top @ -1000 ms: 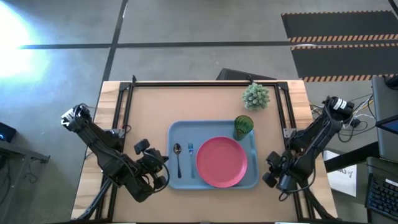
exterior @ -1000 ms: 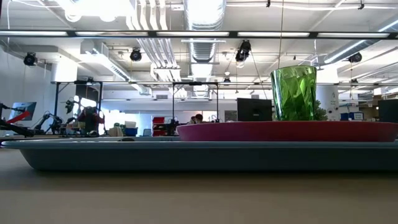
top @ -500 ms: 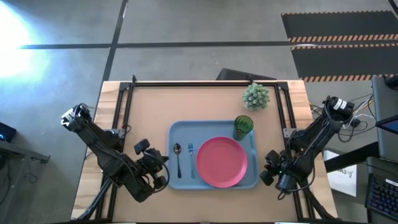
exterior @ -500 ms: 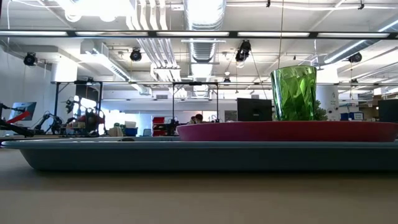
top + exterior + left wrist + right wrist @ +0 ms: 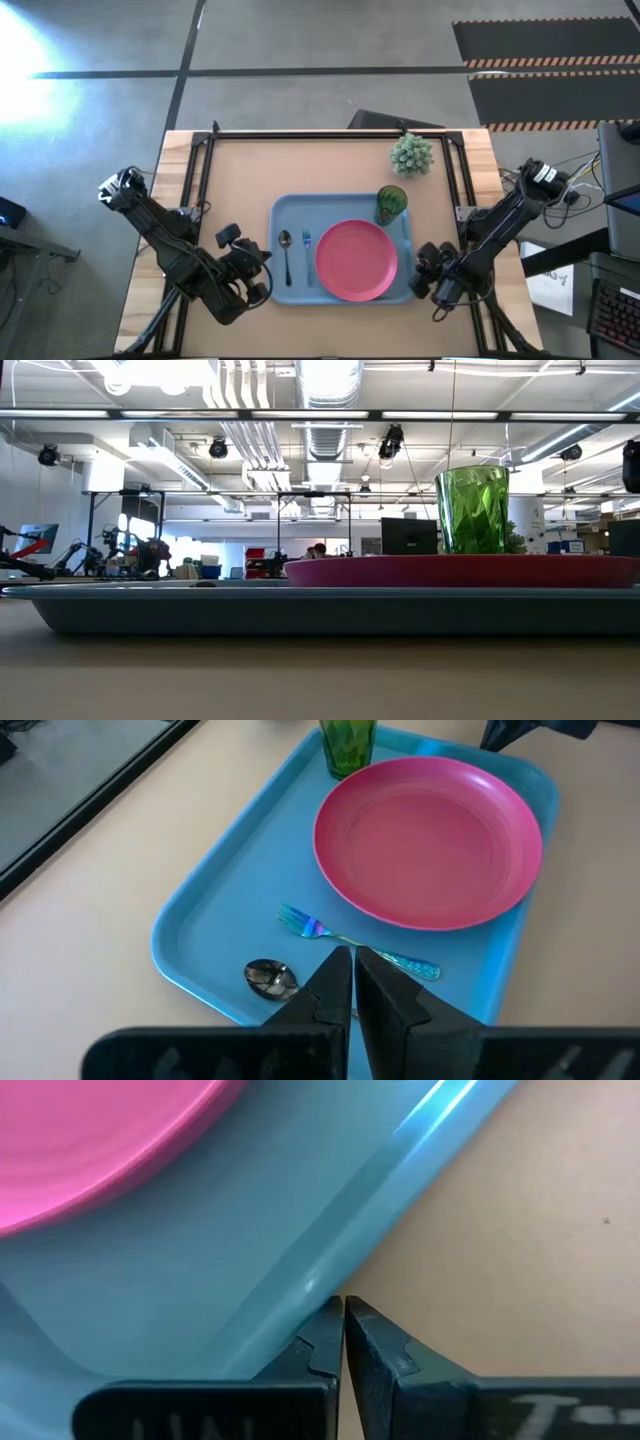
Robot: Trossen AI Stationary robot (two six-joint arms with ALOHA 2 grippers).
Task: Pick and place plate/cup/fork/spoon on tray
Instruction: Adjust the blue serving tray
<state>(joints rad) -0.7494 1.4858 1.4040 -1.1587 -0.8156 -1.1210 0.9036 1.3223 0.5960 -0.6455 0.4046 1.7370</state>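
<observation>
The light-blue tray [image 5: 290,215] lies in the middle of the table. On it rest the pink plate [image 5: 356,260], the green cup [image 5: 391,203] upright at its far right corner, and the fork [image 5: 307,245] and spoon [image 5: 287,255] side by side at its left. My left gripper [image 5: 353,952] hovers shut above the tray's near left part, holding nothing. My right gripper [image 5: 343,1302] is shut, its tips at the tray's right rim [image 5: 300,1295] near the near corner. My left gripper touches nothing. My right gripper's shut fingertips [image 5: 330,1320] slant down at the outer edge of the tray's right rim, close to its near right corner [image 5: 410,290]. I cannot tell whether they touch the rim.
A spiky pale-green potted plant [image 5: 411,153] stands behind the tray at the far right. Black frame rails [image 5: 300,133] run along the table's far, left and right sides. Bare tabletop lies between tray and far rail.
My right gripper has moved toward the table's left, up to the tray's right rim, sinking slightly and tipping further down; it stays shut. Part of that arm now shows at the low view's right edge. The tray and tableware have kept still.
</observation>
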